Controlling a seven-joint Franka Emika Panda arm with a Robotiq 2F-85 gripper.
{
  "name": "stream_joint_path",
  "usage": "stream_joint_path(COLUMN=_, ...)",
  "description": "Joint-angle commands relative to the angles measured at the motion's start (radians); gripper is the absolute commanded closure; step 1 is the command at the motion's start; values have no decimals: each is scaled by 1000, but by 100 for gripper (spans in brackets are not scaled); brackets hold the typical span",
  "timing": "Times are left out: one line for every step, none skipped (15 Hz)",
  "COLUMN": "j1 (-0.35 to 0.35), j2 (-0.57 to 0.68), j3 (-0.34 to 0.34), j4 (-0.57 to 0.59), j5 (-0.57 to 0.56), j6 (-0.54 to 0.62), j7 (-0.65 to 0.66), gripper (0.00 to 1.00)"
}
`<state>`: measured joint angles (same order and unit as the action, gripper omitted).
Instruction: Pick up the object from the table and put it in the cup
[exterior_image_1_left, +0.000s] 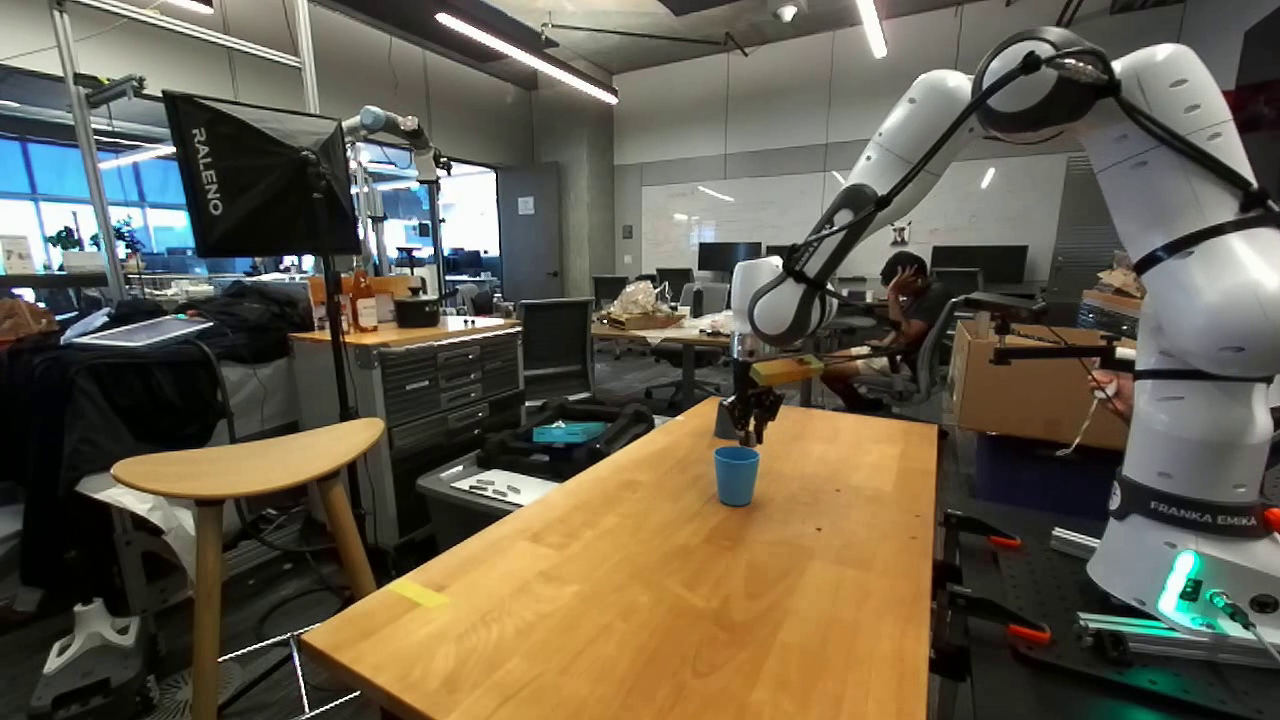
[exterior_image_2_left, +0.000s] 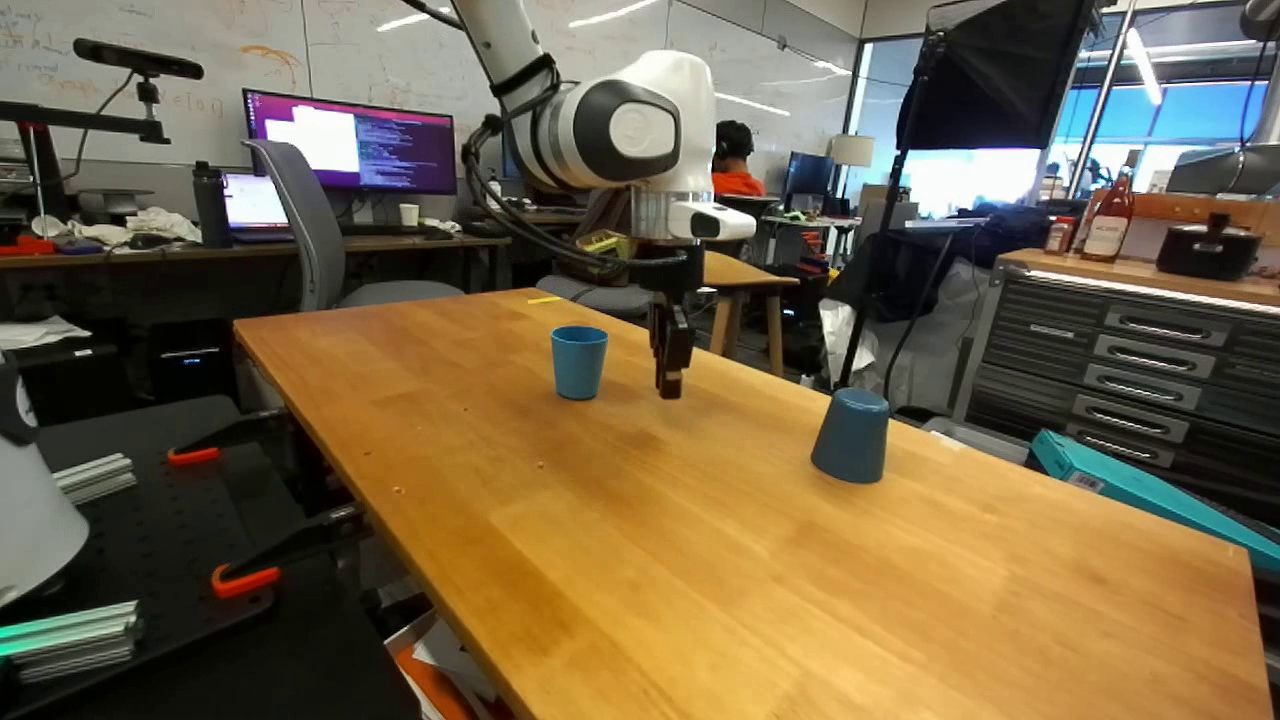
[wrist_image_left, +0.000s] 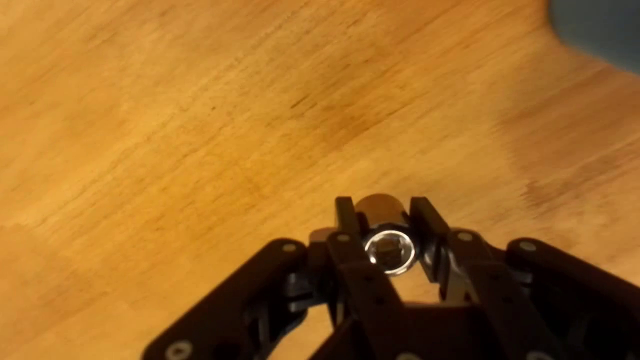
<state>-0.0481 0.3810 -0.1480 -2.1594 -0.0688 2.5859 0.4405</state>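
Chromed metal, most likely a wrench socket (wrist_image_left: 385, 235), is pinched between the fingers of my tool (wrist_image_left: 382, 215), and I believe it hangs just clear of the desk (exterior_image_2_left: 800, 580); so I judge the pick done and the carry in hand. Near it stands the bright blue cup (exterior_image_2_left: 578, 365), mouth up: next I should rise until the wrench socket clears its rim, travel sideways over that mouth, then lower and let go without knocking the cup over. Farther along, a darker blue cup (exterior_image_2_left: 851, 437) sits upside down, no receptacle for me.

Black pot (exterior_image_2_left: 1205, 252) atop cabinet (exterior_image_2_left: 1125, 372)
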Motion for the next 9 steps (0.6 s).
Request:
stream_joint_path(j1=6, j2=-159, j3=54, j4=-58, j5=88, j6=-107, j7=-109, gripper=92)
stream_joint_path(j1=2, j2=-183, j3=82, j4=-65, j5=133, j6=-140, j7=-143, gripper=92)
stream_joint_path(j1=4, j2=-203, j3=99, j4=-69, j5=168, j6=-170, j7=-169, gripper=92)
stream_joint_path(j1=9, j2=-216, j3=114, j4=-72, j5=198, j6=-194, j7=-188, gripper=92)
stream_joint_path(j1=13, j2=-223, j3=125, j4=-65, j5=220, j6=-220, j7=-207, gripper=92)
stream_joint_path(j1=20, j2=-230, j3=135, j4=-67, j5=236, j6=-235, j7=-214, gripper=92)
stream_joint_path(j1=26, j2=-233, j3=144, j4=-67, j5=246, j6=-243, j7=-216, gripper=92)
stream_joint_path(j1=33, j2=-229, j3=149, j4=-67, j5=250, j6=-238, j7=-216, gripper=92)
stream_joint_path(j1=38, j2=-223, j3=152, j4=-65, j5=247, j6=-232, j7=-211, gripper=92)
